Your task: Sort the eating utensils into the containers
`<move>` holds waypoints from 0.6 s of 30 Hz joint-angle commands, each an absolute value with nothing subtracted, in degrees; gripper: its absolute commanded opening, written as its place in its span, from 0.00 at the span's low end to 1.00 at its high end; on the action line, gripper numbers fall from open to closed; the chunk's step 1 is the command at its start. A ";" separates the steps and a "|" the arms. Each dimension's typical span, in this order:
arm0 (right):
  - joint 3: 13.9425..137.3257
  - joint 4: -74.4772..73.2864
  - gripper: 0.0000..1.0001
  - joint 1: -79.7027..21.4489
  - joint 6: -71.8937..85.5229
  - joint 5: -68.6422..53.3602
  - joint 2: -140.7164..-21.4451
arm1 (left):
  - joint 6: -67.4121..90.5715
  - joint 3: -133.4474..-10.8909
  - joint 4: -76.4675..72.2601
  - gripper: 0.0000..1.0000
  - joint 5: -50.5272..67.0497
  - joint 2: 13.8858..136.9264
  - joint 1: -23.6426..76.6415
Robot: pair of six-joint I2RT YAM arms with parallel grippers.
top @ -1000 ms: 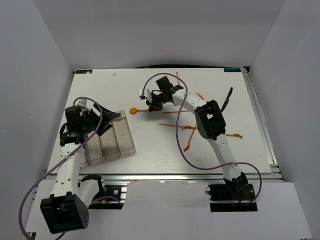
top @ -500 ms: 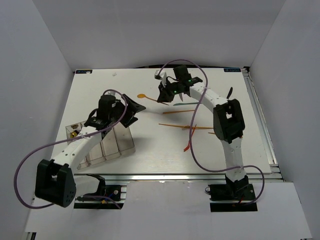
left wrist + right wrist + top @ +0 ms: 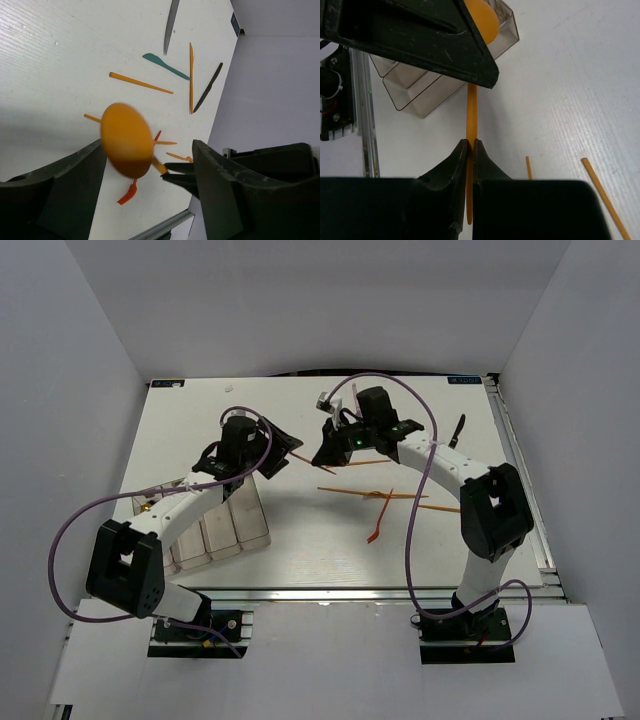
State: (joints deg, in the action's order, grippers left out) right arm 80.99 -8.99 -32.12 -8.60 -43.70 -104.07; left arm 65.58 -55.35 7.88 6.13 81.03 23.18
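Observation:
My right gripper (image 3: 471, 143) is shut on the handle of an orange plastic spoon (image 3: 471, 107) and holds it above the table. In the top view the right gripper (image 3: 323, 454) faces my left gripper (image 3: 282, 454) at the table's middle. The left gripper (image 3: 149, 152) is open, with its jaws on either side of the spoon's bowl (image 3: 126, 140). The clear containers (image 3: 215, 528) stand at the front left and also show in the right wrist view (image 3: 415, 85). Orange sticks (image 3: 352, 490), an orange fork (image 3: 377, 531) and a dark knife (image 3: 456, 433) lie to the right.
A gold spoon (image 3: 148, 506) lies in the leftmost bin. The left wrist view shows a teal knife (image 3: 165, 65), a grey knife (image 3: 171, 20), a dark knife (image 3: 209, 94) and orange sticks (image 3: 141, 82) on the table. White walls enclose the table.
My left arm has swung from over the bins to the table's middle, and its open jaws now flank the spoon's bowl. My right gripper has moved the spoon slightly rightward, away from the left side.

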 commanded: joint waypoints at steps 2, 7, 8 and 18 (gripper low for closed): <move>80.24 -4.48 0.00 -33.40 -4.04 -44.39 -101.08 | 65.39 -57.31 6.42 0.65 4.66 80.95 24.26; 81.21 -2.82 0.00 -33.75 -1.67 -43.68 -102.30 | 65.74 -56.16 4.75 0.39 6.68 80.33 24.70; 81.47 -2.73 0.00 -33.92 -1.41 -43.51 -102.57 | 65.83 -55.90 4.66 0.39 7.20 80.25 24.78; 83.58 -0.70 0.00 -35.24 2.55 -43.33 -104.94 | 65.66 -53.09 5.01 0.16 6.86 77.78 25.22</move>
State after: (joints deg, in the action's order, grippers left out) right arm 80.90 -4.19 -34.41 0.38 -43.07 -104.68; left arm 66.48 -53.78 4.93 6.83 80.58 24.84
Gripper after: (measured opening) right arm 0.084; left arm 0.189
